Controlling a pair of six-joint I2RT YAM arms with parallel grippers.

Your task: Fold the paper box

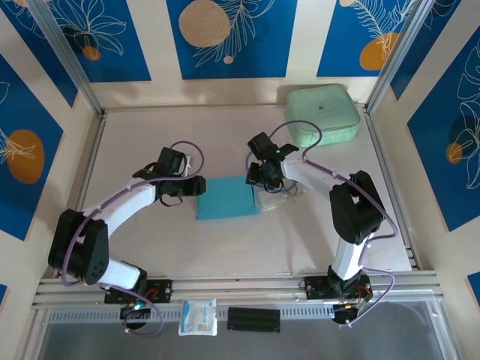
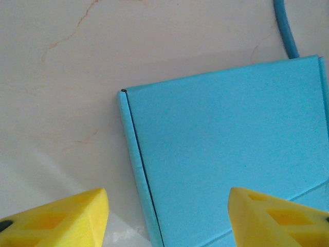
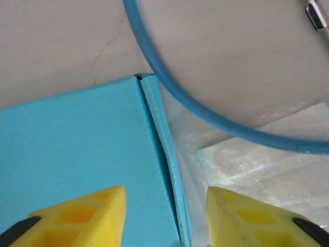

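The paper box (image 1: 227, 198) lies flat and folded on the table's middle, sky-blue side up. My left gripper (image 1: 196, 186) hovers at its left edge. In the left wrist view the box (image 2: 226, 149) has its left side wall running between the yellow fingers (image 2: 67, 218), one over the bare table and one over the lid; the left gripper (image 2: 169, 221) is open. My right gripper (image 1: 259, 178) is at the box's right edge. In the right wrist view the box (image 3: 72, 149) has its right side wall between the spread fingertips of the right gripper (image 3: 165, 218), also open.
A mint-green rounded case (image 1: 322, 114) sits at the back right corner. A clear plastic wrapper (image 1: 276, 199) lies against the box's right side, under a blue cable (image 3: 169, 87). A small white-and-blue packet (image 1: 198, 316) and a black block (image 1: 253, 319) rest on the front rail.
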